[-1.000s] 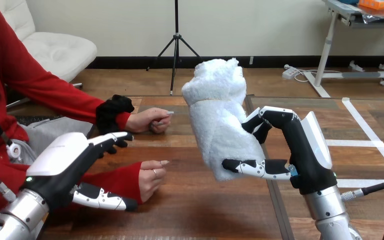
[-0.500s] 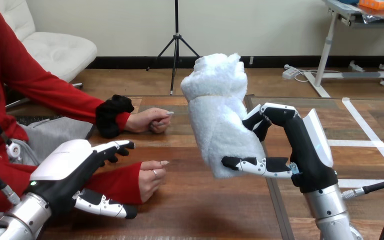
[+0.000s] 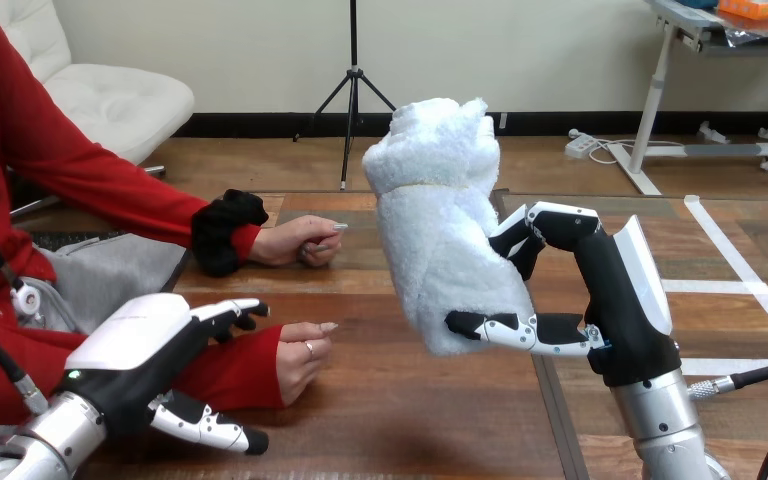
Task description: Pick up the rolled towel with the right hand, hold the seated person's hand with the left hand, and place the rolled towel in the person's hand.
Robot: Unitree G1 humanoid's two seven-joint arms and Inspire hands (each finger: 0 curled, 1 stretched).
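The rolled white terry-cloth towel (image 3: 440, 220) is a thick, fluffy cylinder with a loose, bunched top end and a flatter lower end. It is located at the centre of the frame, raised clear of the brown wooden table (image 3: 400, 410). The right hand (image 3: 615, 310), at centre right, is closed round the towel's lower half. Its thumb crosses the near lower edge and its fingers curl against the right flank.

The fingertips of the right hand are hidden behind the cloth. The silver right forearm (image 3: 660, 425) is cut off by the bottom edge.

The left hand (image 3: 135, 345), at lower left, is spread, with fingers straight and thumb apart. It lies over the red sleeve (image 3: 230, 365) of the person's nearer hand (image 3: 300, 355), which rests loosely curled on the table at lower centre-left. Contact between the left hand and the sleeve cannot be determined. The person's farther hand (image 3: 295, 242), at centre left, is loosely curled and empty.

The towel's long axis stands near upright. The top end tilts slightly toward the upper left, and the lower end points toward the lower right.
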